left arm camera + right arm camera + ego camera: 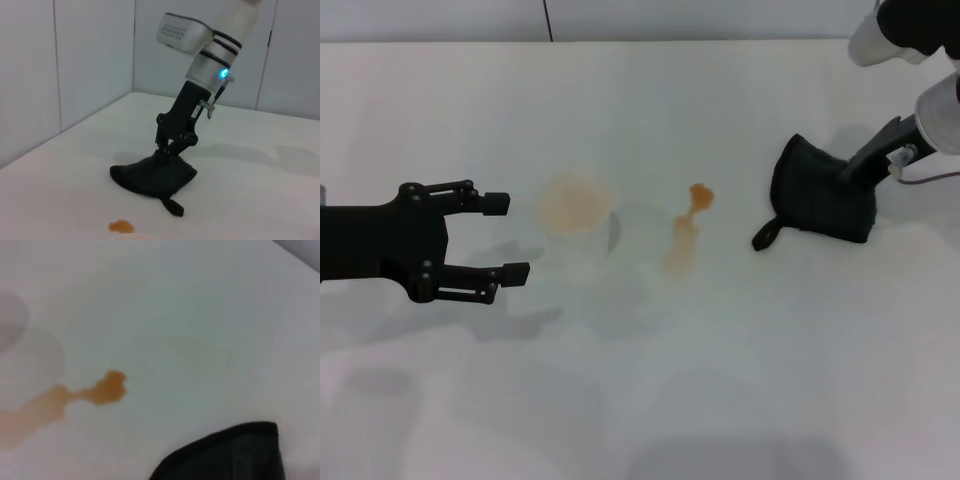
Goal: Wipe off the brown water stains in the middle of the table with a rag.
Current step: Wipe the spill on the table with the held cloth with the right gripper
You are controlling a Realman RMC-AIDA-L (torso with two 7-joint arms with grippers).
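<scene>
Left hand (518,237) hovers at 9 o'clock above the surface (640,400), fingers spread wide, holding nothing, tips aimed toward the centre. We judge it parked.

Just past its fingertips stands a translucent cup (574,220) with an orange tint at the rim, close to the hand but not touching it.

Centre of the surface: the stain (688,228), a darker orange-brown blob joined to a paler streak running toward 6 o'clock. In the right wrist view the stain (75,397) looks whole and wet, edges unsmeared. Nothing wiped so far, as far as we can see.

At 3 o'clock from the stain: the rag (820,190), a dark cloth bundle with a small strap loop trailing toward the stain. It rests on the surface, near the stain but apart from it. The right hand (855,172) comes down into it from 2 o'clock; the left wrist view shows its fingers closed on the cloth (155,175), pressing it down.

Status: rag gripped and on the surface; the whole wipe is left. Next, we judge, a drag toward 9 o'clock across the blob and streak, stopping short of the cup.
</scene>
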